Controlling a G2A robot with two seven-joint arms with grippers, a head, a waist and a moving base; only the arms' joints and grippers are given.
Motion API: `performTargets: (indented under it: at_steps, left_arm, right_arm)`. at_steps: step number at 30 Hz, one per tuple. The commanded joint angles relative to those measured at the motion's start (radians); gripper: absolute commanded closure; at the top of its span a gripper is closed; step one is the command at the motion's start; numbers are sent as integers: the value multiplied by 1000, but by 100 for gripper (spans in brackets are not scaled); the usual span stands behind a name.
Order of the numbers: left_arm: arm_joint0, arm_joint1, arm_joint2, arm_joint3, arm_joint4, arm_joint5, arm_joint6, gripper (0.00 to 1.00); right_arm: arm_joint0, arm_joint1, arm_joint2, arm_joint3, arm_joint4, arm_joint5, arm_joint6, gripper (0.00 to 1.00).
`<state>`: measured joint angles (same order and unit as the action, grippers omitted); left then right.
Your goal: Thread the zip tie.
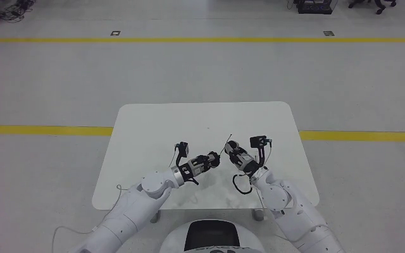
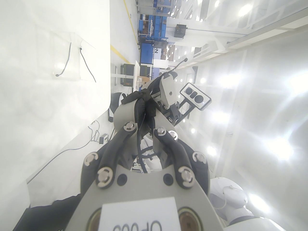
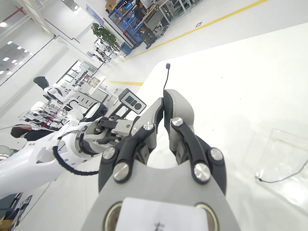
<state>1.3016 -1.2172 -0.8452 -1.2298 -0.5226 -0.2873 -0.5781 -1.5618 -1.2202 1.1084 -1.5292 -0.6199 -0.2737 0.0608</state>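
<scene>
A thin black zip tie point(image 3: 166, 78) sticks out past the fingertips of my right gripper point(image 3: 164, 93), which is shut on its strap, with the small square head at the free end. From above, the zip tie point(image 1: 226, 140) rises from the right gripper point(image 1: 230, 149) over the near middle of the white table point(image 1: 253, 120). My left gripper point(image 1: 214, 158) sits right beside it, fingertips almost touching. In the left wrist view the left gripper point(image 2: 144, 98) is shut, with a thin black strand running back between its fingers. The right gripper point(image 2: 167, 86) is just beyond it.
A clear plastic bag point(image 2: 72, 56) lies flat on the table farther out, with two spare black zip ties on it. The same bag point(image 3: 286, 145) lies beside the right gripper. The table's rounded edge point(image 3: 154, 70) is well away.
</scene>
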Motion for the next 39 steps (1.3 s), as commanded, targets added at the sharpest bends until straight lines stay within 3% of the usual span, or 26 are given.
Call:
performTargets:
  at_steps: [1,39]
  left_arm:
    - [0,0,0,0,0,0,0,100]
    - [0,0,0,0,0,0,0,100]
  right_arm:
    - [0,0,0,0,0,0,1,100]
    - [2,-8,-3,1,-59,38,4,100]
